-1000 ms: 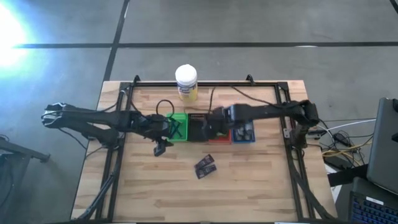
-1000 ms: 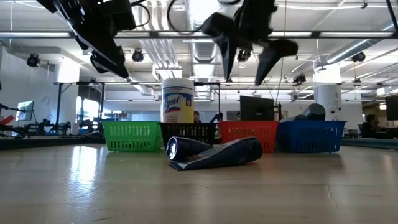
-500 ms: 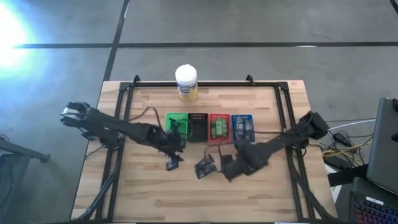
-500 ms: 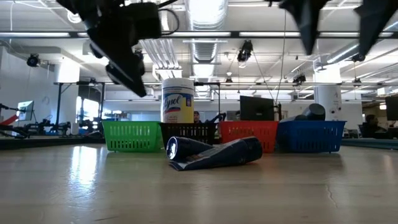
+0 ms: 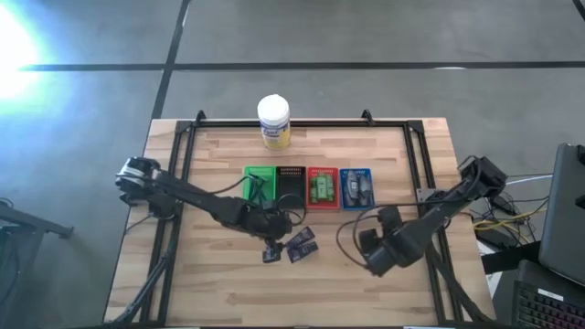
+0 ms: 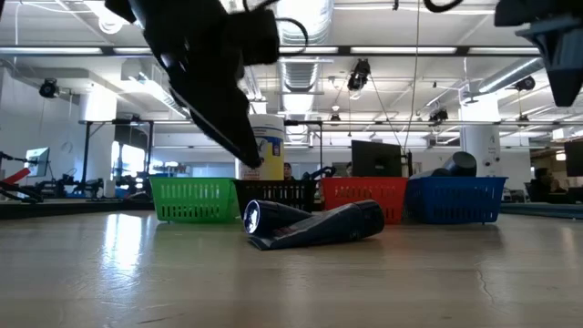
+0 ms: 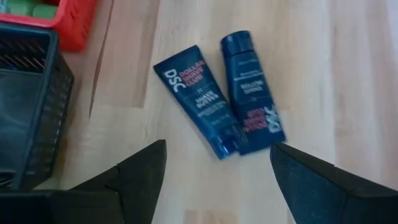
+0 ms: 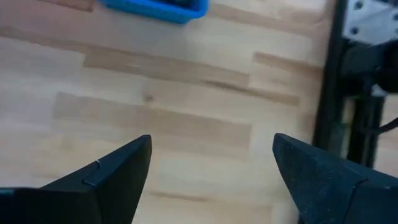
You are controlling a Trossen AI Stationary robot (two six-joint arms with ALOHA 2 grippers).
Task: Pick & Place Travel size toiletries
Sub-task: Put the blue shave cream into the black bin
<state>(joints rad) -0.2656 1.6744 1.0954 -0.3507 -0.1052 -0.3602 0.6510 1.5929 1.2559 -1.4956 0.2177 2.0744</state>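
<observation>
The left tool (image 7: 217,171) hangs above the surface (image 7: 348,74) with its fingers (image 7: 134,174) spread wide and nothing between them. Just ahead of it lie two dark blue tubes (image 7: 224,93), side by side and touching at their near ends, the shave-butter tube's cap pointing towards the tool and the other's away. In the high view they lie directly beside the left tool (image 5: 271,251), on the bare wood in front of the basket row.

To take one cleanly, the left tool would do well to centre over a single tube, most likely the nearer shave-butter tube (image 7: 198,93), turn so the fingers straddle its narrow width, then descend until the tips nearly meet the wood. Closing across both risks lifting the pair or pushing one aside.

Farther off stand the black basket (image 7: 28,106) and the red basket (image 7: 62,18); the right basket cannot be judged from here.

The right tool (image 8: 211,180) waits open and empty, well apart near the surface's right side.
</observation>
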